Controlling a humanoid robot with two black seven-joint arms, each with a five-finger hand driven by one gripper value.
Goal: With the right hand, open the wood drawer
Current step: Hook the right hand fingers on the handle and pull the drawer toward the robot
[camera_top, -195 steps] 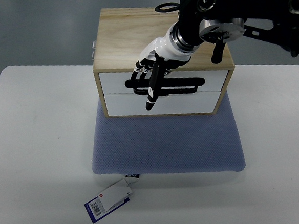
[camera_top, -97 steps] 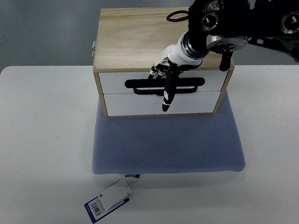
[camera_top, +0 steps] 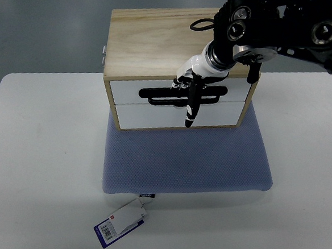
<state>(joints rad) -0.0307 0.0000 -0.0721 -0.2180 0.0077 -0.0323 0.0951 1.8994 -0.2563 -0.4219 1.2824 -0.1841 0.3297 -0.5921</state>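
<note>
A light wood drawer box [camera_top: 155, 38] stands at the back of a blue mat. Its front holds two white drawers, the upper [camera_top: 125, 91] with a long black handle [camera_top: 159, 95] and the lower [camera_top: 149, 116] below it. Both drawers sit flush and closed. My right hand [camera_top: 190, 102] reaches in from the top right and hangs over the right half of the front. I see it open, with one finger [camera_top: 190, 112] pointing down across the handle to the lower drawer and the others side by side up at the handle. Whether they touch the handle I cannot tell.
The blue mesh mat [camera_top: 186, 160] lies on a white table [camera_top: 39, 150]. A barcode tag [camera_top: 120, 223] trails from the mat's front edge. The black arm [camera_top: 287, 24] covers the box's right rear corner.
My right hand has moved right along the drawer front and kept much the same pose, its fingers still apart. The drawers have not moved.
</note>
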